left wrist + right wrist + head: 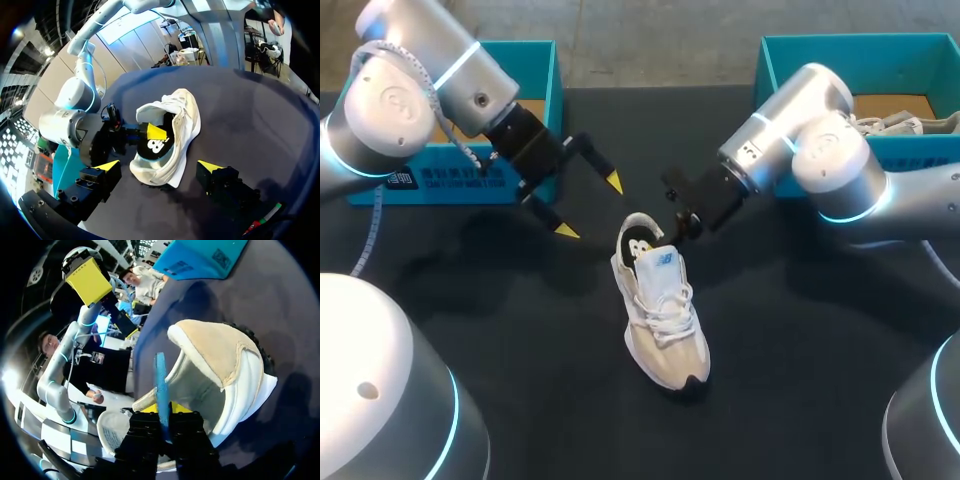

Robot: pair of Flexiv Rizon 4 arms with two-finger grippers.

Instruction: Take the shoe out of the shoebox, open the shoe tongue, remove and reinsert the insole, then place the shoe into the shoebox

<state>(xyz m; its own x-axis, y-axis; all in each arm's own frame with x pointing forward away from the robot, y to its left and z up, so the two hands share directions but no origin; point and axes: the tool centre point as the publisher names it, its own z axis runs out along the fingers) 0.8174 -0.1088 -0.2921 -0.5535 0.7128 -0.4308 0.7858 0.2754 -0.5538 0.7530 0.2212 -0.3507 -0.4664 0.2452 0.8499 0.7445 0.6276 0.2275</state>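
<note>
Sitting near the middle of the black bench (820, 380), the cream and white shoe (660, 310) has its dark toe pointing to the near side and its heel to the far side, with the laces facing up. It is outside both boxes. At the heel opening the insole (155, 146) shows dark with a white mark on top. Seen from the right wrist it is a thin blue edge (160, 382) rising out of the shoe's padded collar.

The right gripper (686, 220) reaches in from the right to the heel. Its fingers are pressed onto the insole from both sides and pinch its heel end. One yellow tip rests on the insole's dark top face in the left wrist view.

The left gripper (590, 207) hangs just far-left of the heel, above the bench and clear of the shoe. Its fingers (106, 165) are spread wide with nothing between them, and the shoe lies ahead of them.

The left shoebox (535, 60), blue, stands at the far left edge of the bench behind the left arm. The right shoebox (820, 50), of the same blue, stands at the far right behind the right arm. A second shoe (895, 125) lies inside it, partly hidden by the arm.
</note>
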